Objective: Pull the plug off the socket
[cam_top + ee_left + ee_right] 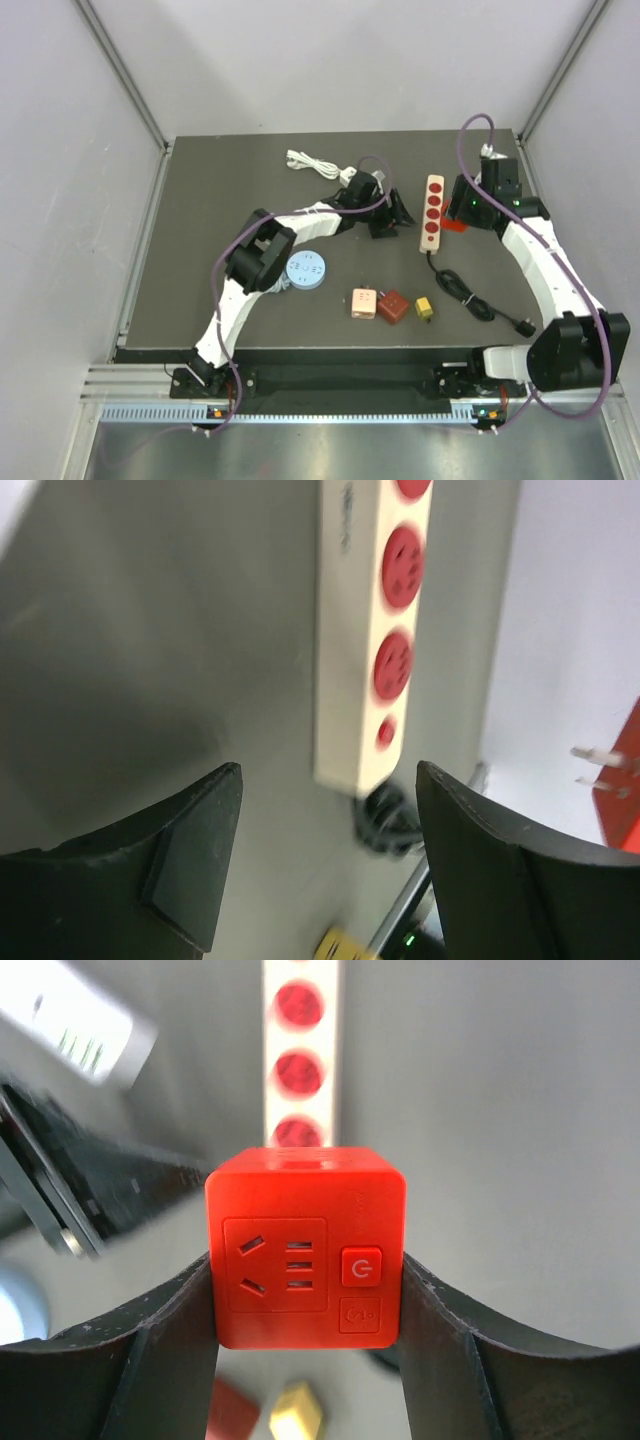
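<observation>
The socket is a cream power strip (432, 212) with red outlets, lying on the dark table; the left wrist view shows its cable end (370, 650). The plug is a red cube (305, 1245) with a power button and metal prongs (598, 754). My right gripper (305, 1290) is shut on its two sides and holds it clear of the strip (300, 1060), just to the strip's right (455, 224). To the left of the strip, my left gripper (395, 215) stands open. Nothing is between its fingers (330, 810).
A white charger and cable (315, 163) lie at the back. A blue disc (306, 270), a pink cube (363, 303), a dark red cube (393, 307) and a yellow cube (425, 308) sit near the front. The strip's black cord (470, 297) runs front right.
</observation>
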### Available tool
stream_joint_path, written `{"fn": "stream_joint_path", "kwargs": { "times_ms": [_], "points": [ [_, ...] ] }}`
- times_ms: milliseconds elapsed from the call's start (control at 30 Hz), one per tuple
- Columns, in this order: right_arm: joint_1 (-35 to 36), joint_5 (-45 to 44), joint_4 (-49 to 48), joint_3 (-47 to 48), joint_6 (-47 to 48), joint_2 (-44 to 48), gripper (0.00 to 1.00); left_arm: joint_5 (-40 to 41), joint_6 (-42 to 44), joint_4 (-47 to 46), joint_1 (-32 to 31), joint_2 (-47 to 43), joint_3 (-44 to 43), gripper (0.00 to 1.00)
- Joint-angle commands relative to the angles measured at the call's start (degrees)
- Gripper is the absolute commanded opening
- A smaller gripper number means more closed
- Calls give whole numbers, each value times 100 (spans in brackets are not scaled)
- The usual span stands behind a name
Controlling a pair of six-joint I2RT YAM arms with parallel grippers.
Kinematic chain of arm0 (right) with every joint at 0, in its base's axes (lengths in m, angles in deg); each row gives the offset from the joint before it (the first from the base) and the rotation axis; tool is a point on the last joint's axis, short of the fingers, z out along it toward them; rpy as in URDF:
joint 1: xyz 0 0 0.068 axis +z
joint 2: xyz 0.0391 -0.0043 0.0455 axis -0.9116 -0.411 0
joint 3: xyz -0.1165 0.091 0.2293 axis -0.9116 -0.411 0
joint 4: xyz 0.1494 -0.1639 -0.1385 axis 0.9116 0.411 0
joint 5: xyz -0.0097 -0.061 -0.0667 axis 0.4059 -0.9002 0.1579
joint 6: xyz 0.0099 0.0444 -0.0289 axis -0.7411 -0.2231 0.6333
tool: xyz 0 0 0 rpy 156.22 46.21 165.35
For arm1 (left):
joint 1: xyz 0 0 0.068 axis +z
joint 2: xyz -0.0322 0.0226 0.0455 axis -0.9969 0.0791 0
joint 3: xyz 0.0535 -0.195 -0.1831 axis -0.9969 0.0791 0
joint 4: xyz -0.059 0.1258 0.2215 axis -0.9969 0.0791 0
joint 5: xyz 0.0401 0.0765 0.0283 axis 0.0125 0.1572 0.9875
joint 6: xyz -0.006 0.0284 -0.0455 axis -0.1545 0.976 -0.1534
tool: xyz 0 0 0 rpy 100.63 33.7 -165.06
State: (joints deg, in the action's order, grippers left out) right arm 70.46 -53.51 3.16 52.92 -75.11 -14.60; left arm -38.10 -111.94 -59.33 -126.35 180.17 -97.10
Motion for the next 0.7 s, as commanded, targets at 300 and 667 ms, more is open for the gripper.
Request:
{"fn": "stream_joint_path", "kwargs": {
  "times_ms": [300, 667],
  "points": [
    [1071, 2589, 956, -121, 159, 775, 0, 408, 1488, 762, 713, -3618, 2660, 69],
    [3470, 2757, 1176, 1013, -992, -929, 0, 917, 1620, 1526, 1592, -6370, 4245, 67]
  ]
}}
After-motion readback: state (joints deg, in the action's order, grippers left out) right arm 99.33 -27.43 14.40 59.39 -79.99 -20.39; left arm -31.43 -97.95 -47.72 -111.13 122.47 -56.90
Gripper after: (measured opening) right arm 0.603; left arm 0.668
